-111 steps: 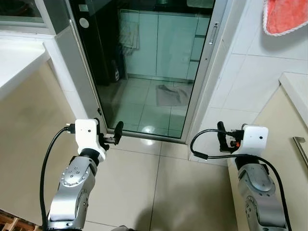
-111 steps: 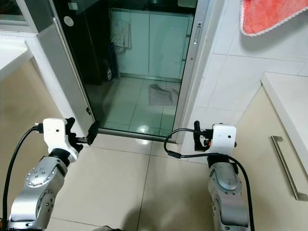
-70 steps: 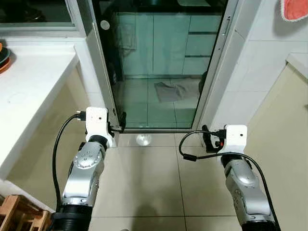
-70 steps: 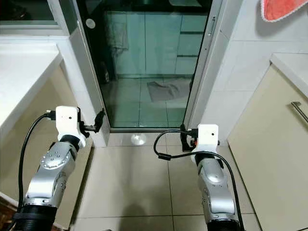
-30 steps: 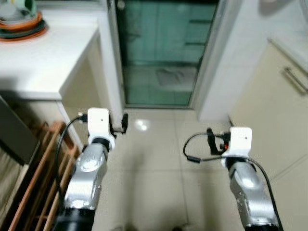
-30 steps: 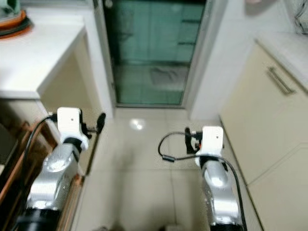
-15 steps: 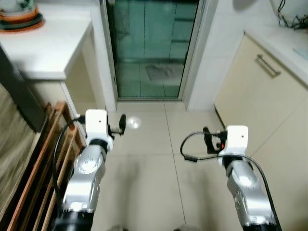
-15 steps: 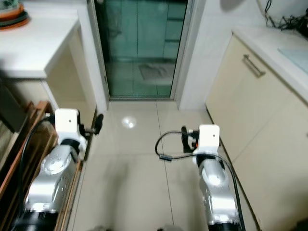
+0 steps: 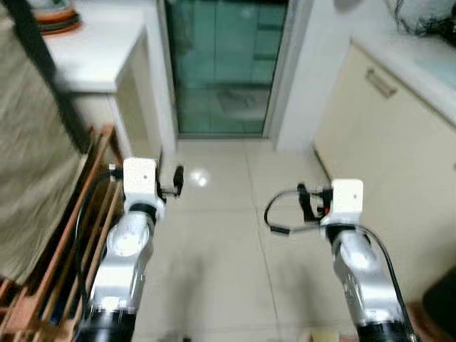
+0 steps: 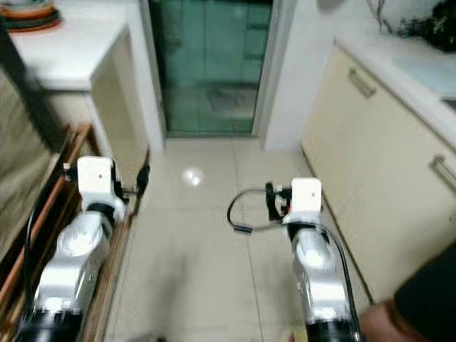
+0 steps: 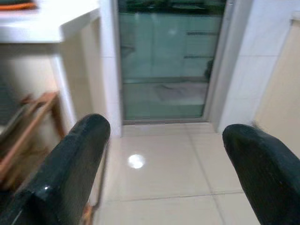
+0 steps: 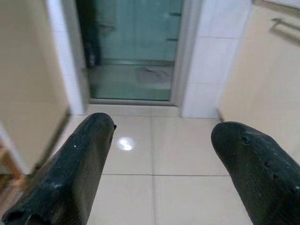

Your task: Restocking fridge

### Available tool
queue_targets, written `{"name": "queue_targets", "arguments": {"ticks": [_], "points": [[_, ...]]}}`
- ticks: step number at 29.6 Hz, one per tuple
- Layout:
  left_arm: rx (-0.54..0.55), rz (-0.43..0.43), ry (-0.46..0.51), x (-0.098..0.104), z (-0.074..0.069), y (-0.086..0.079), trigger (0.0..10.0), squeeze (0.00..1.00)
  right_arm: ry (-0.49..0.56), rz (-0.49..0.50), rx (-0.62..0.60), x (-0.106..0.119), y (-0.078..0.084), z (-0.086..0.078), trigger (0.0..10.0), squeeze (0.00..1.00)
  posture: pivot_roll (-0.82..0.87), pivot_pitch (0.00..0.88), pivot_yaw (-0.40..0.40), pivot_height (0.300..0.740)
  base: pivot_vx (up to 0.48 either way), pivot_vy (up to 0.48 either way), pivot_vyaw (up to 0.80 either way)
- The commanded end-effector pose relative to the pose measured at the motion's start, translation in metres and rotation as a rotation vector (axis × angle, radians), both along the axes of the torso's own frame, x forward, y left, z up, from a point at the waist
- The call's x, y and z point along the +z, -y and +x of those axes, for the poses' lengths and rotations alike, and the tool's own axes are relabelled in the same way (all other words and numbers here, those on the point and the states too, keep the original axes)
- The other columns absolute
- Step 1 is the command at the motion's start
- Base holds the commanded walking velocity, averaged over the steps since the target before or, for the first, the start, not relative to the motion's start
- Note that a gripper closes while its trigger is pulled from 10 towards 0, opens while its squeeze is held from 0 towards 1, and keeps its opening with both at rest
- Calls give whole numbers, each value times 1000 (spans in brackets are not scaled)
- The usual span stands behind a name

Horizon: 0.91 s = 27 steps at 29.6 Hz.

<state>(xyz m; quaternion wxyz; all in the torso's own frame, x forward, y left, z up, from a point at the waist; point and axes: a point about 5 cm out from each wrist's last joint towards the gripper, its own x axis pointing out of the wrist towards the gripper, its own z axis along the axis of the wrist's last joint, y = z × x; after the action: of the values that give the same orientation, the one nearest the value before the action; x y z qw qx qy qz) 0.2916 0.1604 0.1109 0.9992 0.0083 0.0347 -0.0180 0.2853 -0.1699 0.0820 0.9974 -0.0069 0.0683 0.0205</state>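
No fridge or goods can be seen in these frames. Both arms are held out in front of me over the beige tiled floor [image 9: 221, 249]. My left gripper [image 9: 178, 179] is open, and its wrist view shows two black fingers [image 11: 65, 173] wide apart with only floor between them. My right gripper [image 9: 303, 201] is open too, its fingers [image 12: 75, 164] spread with nothing held. Both point toward a glass door [image 9: 221, 64] ahead.
A white counter [image 9: 92, 50] with stacked dishes [image 9: 53, 16] stands at the left, with a wooden rack [image 9: 64, 242] and a hanging cloth [image 9: 35, 157] below it. Beige cabinets [image 9: 385, 142] with bar handles [image 9: 381, 82] line the right. A dark blurred shape [image 10: 420, 306] fills the lower right corner.
The whole picture has shifted: the door looks farther off, the cloth and rack have come in at the left, a dark shape at the lower right. Both grippers stay open.
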Motion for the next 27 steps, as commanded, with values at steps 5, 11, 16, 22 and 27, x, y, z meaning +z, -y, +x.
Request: {"name": "queue_targets", "arguments": {"ticks": [5, 11, 16, 22, 27], "points": [[-12, 5, 16, 3, 1, 4, 10000, 0, -5, 16, -6, -3, 1, 0, 10000, 0, -90, 0, 7, 740, -278, 0, 0], [11, -17, 56, 8, 1, 1, 10000, 0, 167, 15, -29, 22, 4, 1, 10000, 0, -91, 0, 5, 740, -277, 0, 0], [61, -50, 159, 26, 3, -5, 10000, 0, 267, 56, -51, 39, 6, 3, 10000, 0, -90, 0, -1, 740, -248, 0, 0], [40, 13, 166, 23, 0, -4, 10000, 0, 254, 27, -56, 35, 8, 2, 10000, 0, -90, 0, -3, 740, 0, 0, 0], [11, -10, 194, 27, 0, -2, 10000, 0, 250, -8, -19, 32, 3, 1, 10000, 0, -92, 0, -1, 740, 0, 0, 0]]}}
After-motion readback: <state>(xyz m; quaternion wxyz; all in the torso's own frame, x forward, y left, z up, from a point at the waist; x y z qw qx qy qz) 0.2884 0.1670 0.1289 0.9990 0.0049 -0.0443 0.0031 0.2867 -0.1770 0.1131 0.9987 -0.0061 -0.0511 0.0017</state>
